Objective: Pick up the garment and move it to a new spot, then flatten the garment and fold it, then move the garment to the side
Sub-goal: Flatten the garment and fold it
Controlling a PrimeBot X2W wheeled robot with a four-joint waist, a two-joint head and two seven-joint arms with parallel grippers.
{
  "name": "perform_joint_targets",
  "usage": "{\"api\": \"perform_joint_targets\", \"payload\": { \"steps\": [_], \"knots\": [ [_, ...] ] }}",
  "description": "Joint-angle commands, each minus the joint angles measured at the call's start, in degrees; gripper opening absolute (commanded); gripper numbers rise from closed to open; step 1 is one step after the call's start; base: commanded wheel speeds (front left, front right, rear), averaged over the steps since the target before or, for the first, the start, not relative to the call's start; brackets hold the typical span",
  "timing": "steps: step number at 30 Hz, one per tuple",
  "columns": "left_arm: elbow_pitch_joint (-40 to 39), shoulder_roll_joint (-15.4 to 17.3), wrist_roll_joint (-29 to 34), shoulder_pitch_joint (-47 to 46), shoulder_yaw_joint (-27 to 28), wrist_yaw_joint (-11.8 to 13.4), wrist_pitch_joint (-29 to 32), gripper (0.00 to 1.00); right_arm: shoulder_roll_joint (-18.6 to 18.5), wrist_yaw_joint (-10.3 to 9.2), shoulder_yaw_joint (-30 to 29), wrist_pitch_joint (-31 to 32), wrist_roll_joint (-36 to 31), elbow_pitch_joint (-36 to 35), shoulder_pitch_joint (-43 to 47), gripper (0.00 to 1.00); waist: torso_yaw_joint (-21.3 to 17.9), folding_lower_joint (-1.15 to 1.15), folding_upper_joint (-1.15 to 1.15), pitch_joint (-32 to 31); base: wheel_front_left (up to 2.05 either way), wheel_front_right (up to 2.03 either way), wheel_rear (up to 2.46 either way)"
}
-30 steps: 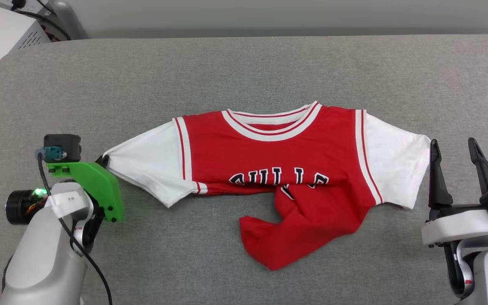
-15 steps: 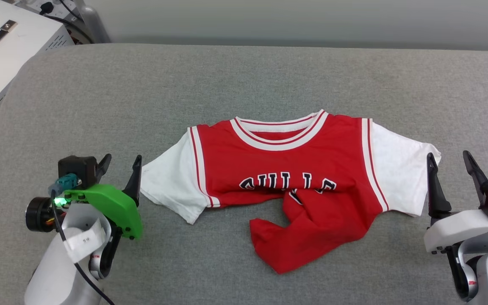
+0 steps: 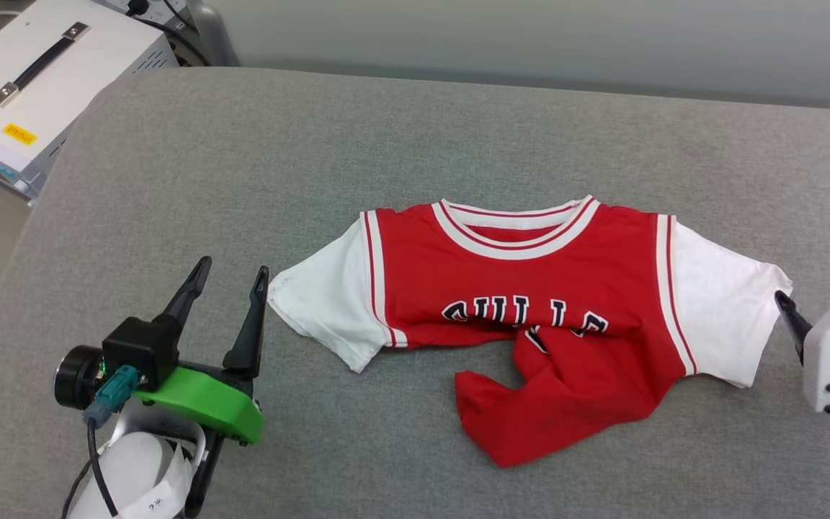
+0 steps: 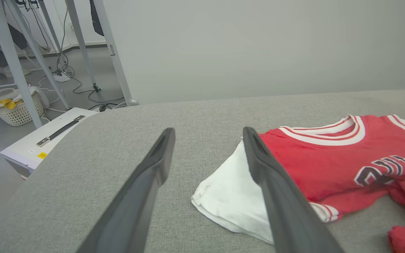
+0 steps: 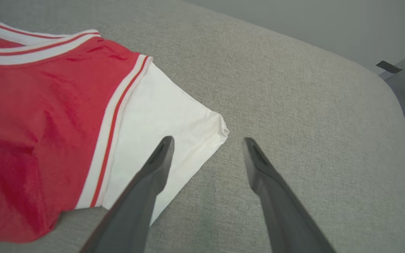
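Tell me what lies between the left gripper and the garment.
Nothing: in the head view, a narrow strip of bare grey surface separates left gripper from garment.

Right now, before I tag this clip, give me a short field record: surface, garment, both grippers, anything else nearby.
surface: grey padded table
garment: front up, collar away from the robot, lower part bunched over the chest lettering, not flat
left gripper: open, empty, close beside the left sleeve
right gripper: open, empty, at the right sleeve edge
nearby: white equipment case past the table's far-left corner
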Motion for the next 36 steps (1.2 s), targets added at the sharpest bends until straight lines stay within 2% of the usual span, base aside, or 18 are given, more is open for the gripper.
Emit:
{"api": "perform_joint_targets", "payload": {
  "steps": [1,5,9,13,26,27,28,29,36],
  "knots": [
    [-1.61,-0.36,-0.14,0.98,-0.04,0.4,-0.43,1.0,-0.81,-0.05,-0.43,3.61,2.47,0.72,-1.86,1.0,1.45,0.0,0.68,1.57,0.0,0.0,0.0],
    [-5.84,-2.05,-3.31,1.44,0.05,-0.2,-0.73,1.0,-3.43,-0.05,-1.64,12.17,6.25,2.65,-5.25,1.0,3.29,0.0,0.68,3.78,0.0,0.0,0.0],
    [-8.16,-2.75,-5.4,1.34,-0.46,-0.67,-0.44,1.0,-5.28,-0.05,-2.39,15.51,7.64,5.12,-8.77,1.0,5.09,0.0,0.68,5.95,0.0,0.0,0.0],
    [-9.07,-2.92,-5.64,0.86,-0.97,-0.73,-0.25,1.0,-5.39,-0.05,-3.07,17.72,7.52,7.73,-11.01,1.0,6.53,0.0,0.68,7.81,0.0,0.0,0.0],
    [-7.53,-3.46,-5.12,-0.35,-2.21,-0.43,-0.63,1.0,-3.92,-0.05,-1.94,17.09,5.69,15.49,-10.4,0.99,7.93,0.0,0.68,9.15,0.0,0.0,0.0],
    [-7.33,-3.42,-5.14,-0.34,-2.21,-0.38,-0.63,1.0,-3.83,-0.05,-1.64,16.95,5.76,15.73,-10.24,0.51,7.8,0.0,0.68,8.97,0.0,0.0,0.0],
    [-7.08,-3.34,-5.16,-0.29,-2.2,-0.31,-0.59,1.0,-3.86,-0.05,-1.13,16.54,5.8,15.83,-10.08,0.2,7.6,0.0,0.68,8.73,0.0,0.0,0.0],
    [-6.89,-3.26,-5.17,-0.23,-2.18,-0.24,-0.55,1.0,-4.01,-0.05,-0.78,15.87,5.79,15.81,-10.03,0.0,7.4,0.0,0.68,8.51,0.0,0.0,0.0],
    [-4.9,-2.18,-5.95,0.81,-2.17,0.31,1.98,1.0,-5.07,-0.05,1.35,10.31,4.56,14.04,-8.91,0.0,4.78,0.0,0.68,5.6,0.0,0.0,0.0]
  ]
}}
